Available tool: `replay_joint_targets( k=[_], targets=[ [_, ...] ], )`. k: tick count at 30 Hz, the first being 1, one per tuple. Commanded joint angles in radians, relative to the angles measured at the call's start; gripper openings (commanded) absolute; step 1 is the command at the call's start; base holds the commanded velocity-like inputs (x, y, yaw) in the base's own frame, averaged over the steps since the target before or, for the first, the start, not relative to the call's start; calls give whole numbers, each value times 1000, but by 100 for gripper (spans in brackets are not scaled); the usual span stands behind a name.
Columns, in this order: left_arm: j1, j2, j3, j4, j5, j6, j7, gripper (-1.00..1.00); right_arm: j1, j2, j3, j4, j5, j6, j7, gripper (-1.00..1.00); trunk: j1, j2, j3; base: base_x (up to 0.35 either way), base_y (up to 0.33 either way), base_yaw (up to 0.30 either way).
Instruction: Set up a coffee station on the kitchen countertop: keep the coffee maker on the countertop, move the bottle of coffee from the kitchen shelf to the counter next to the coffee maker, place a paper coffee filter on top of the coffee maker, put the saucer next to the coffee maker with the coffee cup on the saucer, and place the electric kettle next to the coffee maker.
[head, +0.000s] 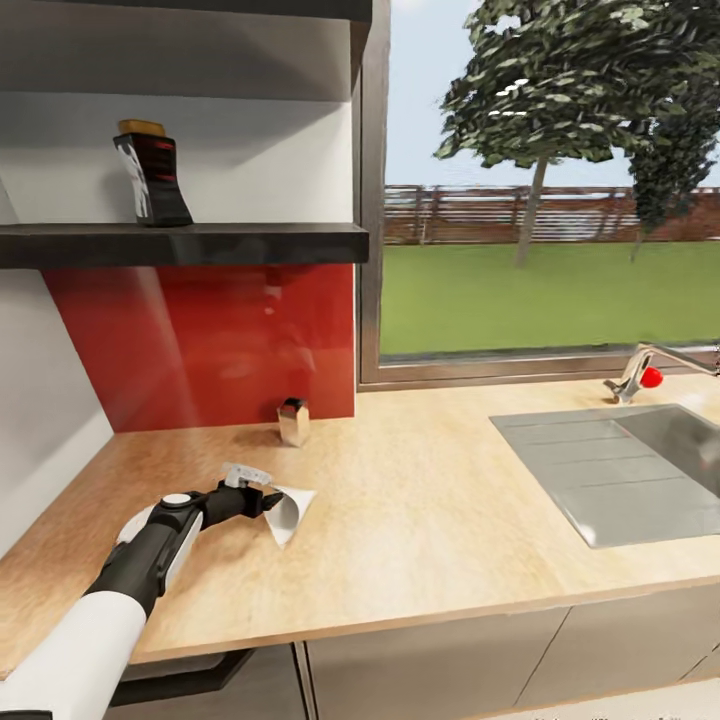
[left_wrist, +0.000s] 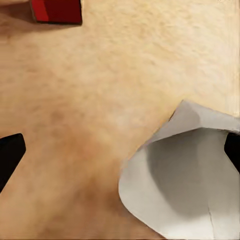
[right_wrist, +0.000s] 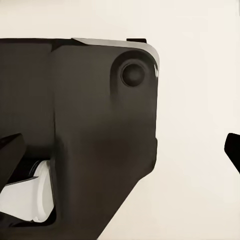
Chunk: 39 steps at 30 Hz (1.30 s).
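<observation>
Head view: left gripper low over wooden countertop, at white paper coffee filter; filter lies on counter, cone mouth toward gripper. Left wrist view: fingers spread wide; filter beside one fingertip, off centre of gap, not clamped. Beyond: small coffee maker near red backsplash. Farther: bottle of coffee upright on shelf. Sink at right. Right wrist view: right gripper tips apart, nothing between them.

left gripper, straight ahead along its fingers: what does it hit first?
Likely the paper coffee filter lying on the countertop; the open left gripper is right at it, one finger already over its edge. Beneath that, bare countertop.
</observation>
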Motion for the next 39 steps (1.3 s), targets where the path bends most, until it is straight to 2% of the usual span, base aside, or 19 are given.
replay_joint_targets(
  k=[1,10,21,39],
  targets=[
    [0,-1,0,2,-10,2,-5,100,-1,0,0,1,0,-3,0,100,1,-2,-2,77,0,-149],
    [0,-20,-2,50,-13,-66,-8,100,-1,0,0,1,0,-3,0,100,1,-2,-2,16,0,-30],
    [-1,-30,-36,75,-14,-78,-5,100,-1,0,0,1,0,-3,0,100,1,-2,-2,0,0,-1],
    [-1,-32,-36,76,-11,-111,-3,100,-1,-1,2,1,0,-3,0,100,1,-2,-2,0,0,-71]
  ],
)
